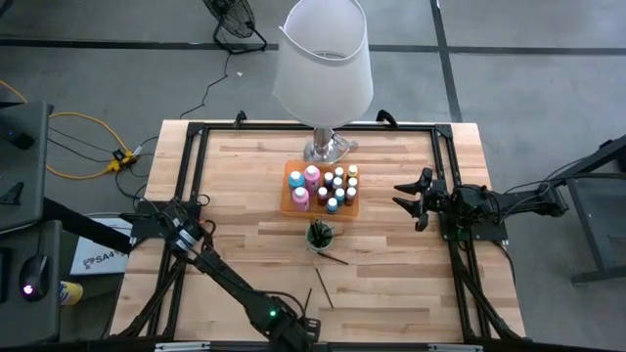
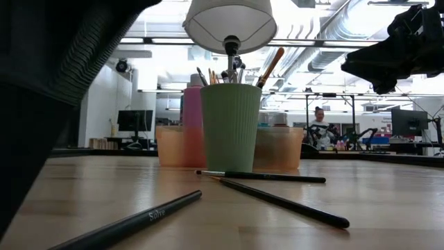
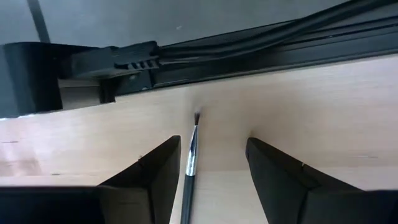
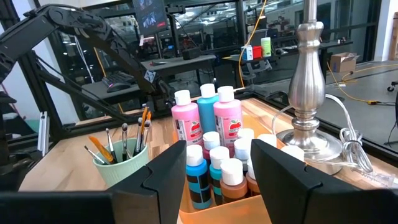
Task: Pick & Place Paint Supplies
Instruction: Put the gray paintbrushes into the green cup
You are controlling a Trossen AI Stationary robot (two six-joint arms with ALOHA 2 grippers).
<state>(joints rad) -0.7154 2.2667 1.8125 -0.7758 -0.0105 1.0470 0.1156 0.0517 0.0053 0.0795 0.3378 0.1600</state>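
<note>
My left gripper (image 3: 211,146) is open near the table's near edge (image 1: 296,328), low over the wood. Its fingers stand on either side of a thin dark-handled brush (image 3: 191,155) that lies flat on the table, bristle end toward the black edge frame, and they do not touch it. My right gripper (image 1: 411,200) is open and empty, held up to the right of the orange tray (image 1: 290,200). The tray holds pink and teal bottles (image 4: 214,115) and small capped bottles (image 4: 217,165). A green cup (image 1: 319,235) holding brushes stands just before the tray.
A big white-shaded lamp (image 1: 323,59) stands on its silver base (image 4: 311,93) behind the tray. Two more brushes (image 2: 277,177) (image 2: 284,201) lie on the wood before the cup. Black frame rails run along the table's edges (image 3: 249,50).
</note>
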